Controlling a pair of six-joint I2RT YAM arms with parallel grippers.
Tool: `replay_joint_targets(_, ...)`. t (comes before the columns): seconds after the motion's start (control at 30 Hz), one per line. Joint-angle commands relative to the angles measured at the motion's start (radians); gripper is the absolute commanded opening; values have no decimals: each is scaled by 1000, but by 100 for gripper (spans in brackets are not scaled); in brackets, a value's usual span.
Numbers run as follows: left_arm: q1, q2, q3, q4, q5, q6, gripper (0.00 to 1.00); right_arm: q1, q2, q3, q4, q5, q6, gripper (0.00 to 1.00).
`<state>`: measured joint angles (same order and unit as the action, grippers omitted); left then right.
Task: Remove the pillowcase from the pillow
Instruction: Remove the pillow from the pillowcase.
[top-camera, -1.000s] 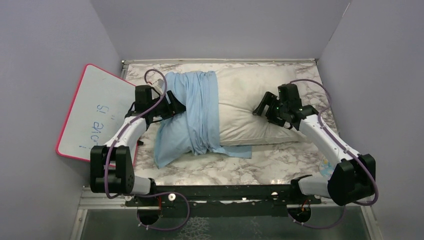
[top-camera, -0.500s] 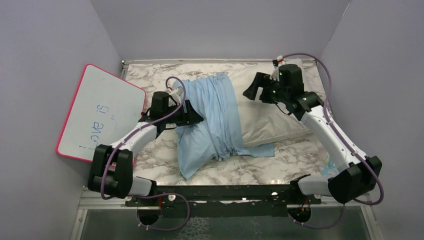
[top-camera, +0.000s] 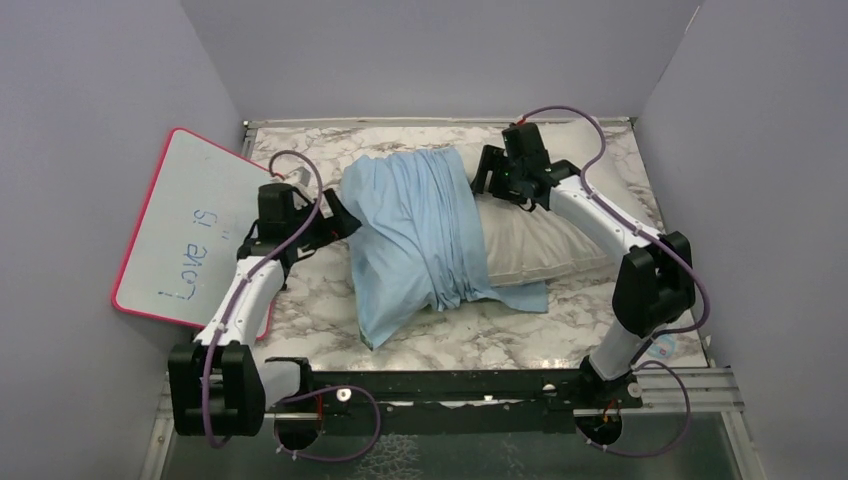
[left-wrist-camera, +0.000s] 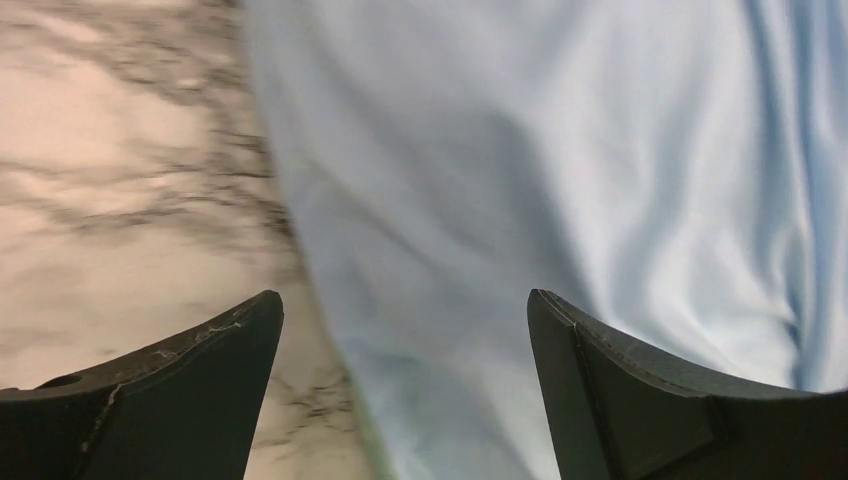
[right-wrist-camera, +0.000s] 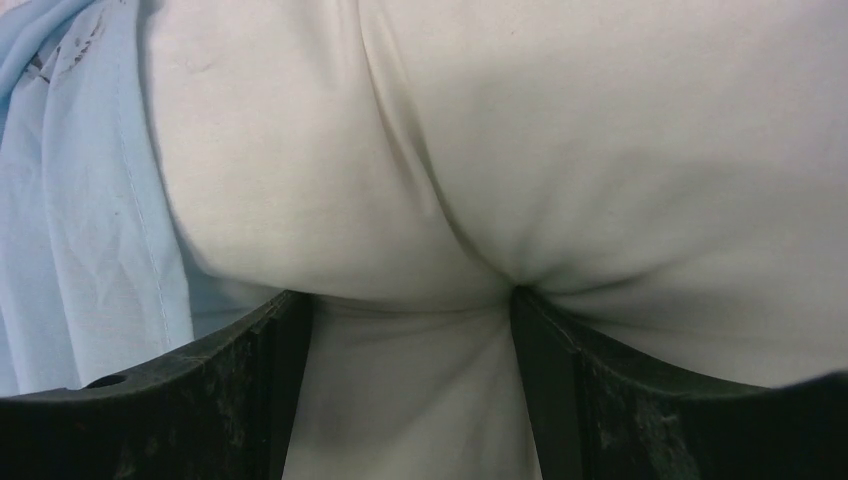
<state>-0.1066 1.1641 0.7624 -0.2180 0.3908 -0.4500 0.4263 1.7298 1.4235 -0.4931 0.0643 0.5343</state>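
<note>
Stripping step, abt midway: pillowcase (top-camera: 420, 235) covers only the pillow (right-wrist-camera: 600, 150) end nearest left fingers. Left gripper (left-wrist-camera: 402, 296) wide open, empty, cloth just ahead of tips. Right gripper (right-wrist-camera: 405, 295) part-open, pillow fold betw. fingers; can't tell if gripped. Next, prob.: left pinches cloth, right anchors.

On my left, a white rectangular whiteboard with a pink rim (top-camera: 195, 235) sits tilted between the left wall and the table's left edge. Blue handwriting (top-camera: 192, 255) on it reads "Love is", with more that I cannot make out. The table (top-camera: 520, 335) in front of me has a white marble-patterned top with grey veins, which my left wrist camera also shows (left-wrist-camera: 120, 150). Plain lilac-grey walls (top-camera: 440, 55) close it in on three sides. A black metal rail (top-camera: 450, 385) runs along the near edge.
</note>
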Motion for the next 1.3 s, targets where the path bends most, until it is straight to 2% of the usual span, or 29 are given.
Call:
replay_joint_targets(0.0,187,23,-16,-65,30,2,94,-10,51,-122,-145,29,42,77)
replay_joint_targets(0.3,200,77,-291,429,328,-278,95,-10,31,-159,-133,3,38,78)
replay_joint_targets(0.57,199,124,-371,601,315,-341,94,-11,25,-195,-109,-57,51,78)
replay_joint_targets(0.8,127,204,-311,708,314,-347,92,-10,19,-217,-89,-123,64,78)
replay_joint_targets(0.83,112,216,-298,713,310,-347,89,-11,19,-220,-88,-124,65,78)
replay_joint_targets(0.93,53,236,-289,730,277,-361,71,-10,10,-230,-88,-114,67,78)
replay_joint_targets(1.07,47,217,-310,736,249,-358,49,-10,0,-242,-88,-99,69,78)
replay_joint_targets(1.17,53,153,-339,726,211,-368,24,-11,-4,-243,-88,-89,69,78)
replay_joint_targets(1.23,62,107,-346,675,180,-369,3,-12,-4,-244,-92,-80,69,78)
replay_joint_targets(1.27,67,81,-339,623,155,-357,0,-12,-4,-244,-92,-74,69,78)
